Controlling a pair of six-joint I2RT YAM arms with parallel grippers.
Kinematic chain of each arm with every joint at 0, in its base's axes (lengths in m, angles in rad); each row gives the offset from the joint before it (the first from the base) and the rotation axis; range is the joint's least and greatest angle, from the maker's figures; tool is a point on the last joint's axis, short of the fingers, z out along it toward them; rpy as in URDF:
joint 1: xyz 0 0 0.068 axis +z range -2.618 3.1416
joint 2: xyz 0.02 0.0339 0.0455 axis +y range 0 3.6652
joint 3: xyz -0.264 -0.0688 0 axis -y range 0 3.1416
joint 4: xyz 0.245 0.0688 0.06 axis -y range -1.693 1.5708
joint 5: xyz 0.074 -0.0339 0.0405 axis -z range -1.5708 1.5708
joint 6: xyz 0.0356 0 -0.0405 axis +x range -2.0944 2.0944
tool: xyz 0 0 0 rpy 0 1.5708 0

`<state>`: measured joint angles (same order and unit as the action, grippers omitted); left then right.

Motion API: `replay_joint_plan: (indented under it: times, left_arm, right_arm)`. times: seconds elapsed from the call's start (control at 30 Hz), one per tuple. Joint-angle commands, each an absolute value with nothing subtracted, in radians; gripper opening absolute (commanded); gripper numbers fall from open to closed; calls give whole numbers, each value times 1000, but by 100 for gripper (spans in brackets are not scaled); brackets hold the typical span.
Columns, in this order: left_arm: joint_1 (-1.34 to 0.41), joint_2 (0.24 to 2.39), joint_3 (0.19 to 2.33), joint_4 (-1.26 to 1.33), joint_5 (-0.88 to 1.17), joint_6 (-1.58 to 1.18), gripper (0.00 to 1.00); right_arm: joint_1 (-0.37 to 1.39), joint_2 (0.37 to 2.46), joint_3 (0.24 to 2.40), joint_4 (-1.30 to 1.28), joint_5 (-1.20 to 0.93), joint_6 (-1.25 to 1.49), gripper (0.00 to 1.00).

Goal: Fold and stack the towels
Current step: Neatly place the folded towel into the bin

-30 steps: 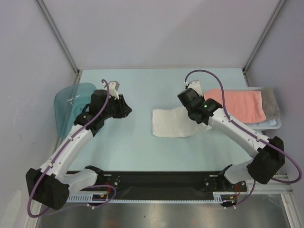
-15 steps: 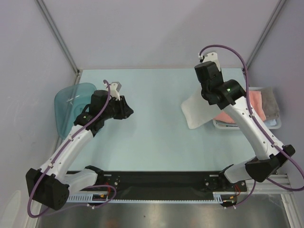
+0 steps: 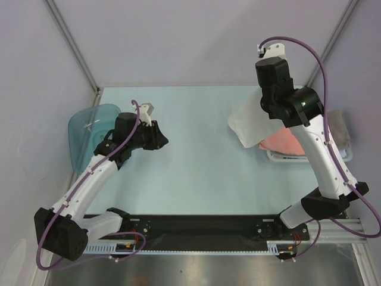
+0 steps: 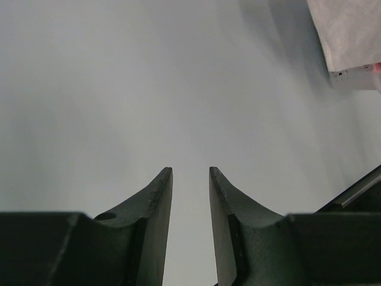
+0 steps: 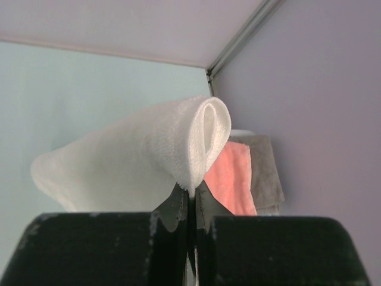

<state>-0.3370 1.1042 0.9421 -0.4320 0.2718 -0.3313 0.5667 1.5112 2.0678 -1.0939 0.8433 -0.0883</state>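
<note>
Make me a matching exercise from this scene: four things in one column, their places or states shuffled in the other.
1 white towel
2 salmon-pink towel
3 left gripper
4 translucent blue tub

A at the table's left edge
B open, holding nothing
C pinched in the right gripper, hanging
D lying at the table's right edge

Pairs: 1-C, 2-D, 3-B, 4-A

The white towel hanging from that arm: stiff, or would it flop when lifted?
Probably floppy: the white towel droops in a loose sheet from the right gripper, its pinched edge curling over. Likely light, since a thin pinch at one edge carries it. The nubby surface suggests it will not slip easily.
</note>
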Motion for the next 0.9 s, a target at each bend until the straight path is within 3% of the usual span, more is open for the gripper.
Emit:
replay_joint_plan:
  times: [0.0, 0.63, 0.87]
  left_arm:
    - [-328, 1109, 936, -403, 310, -313, 36]
    - [-327, 1143, 930, -394, 331, -318, 36]
    - [-327, 1149, 927, -393, 342, -321, 36]
  right_arm:
    - [555, 1514, 2163, -1068, 893, -147, 0]
    - [390, 1493, 2207, -1051, 847, -153, 0]
    - [190, 1416, 2008, -970, 684, -112, 0]
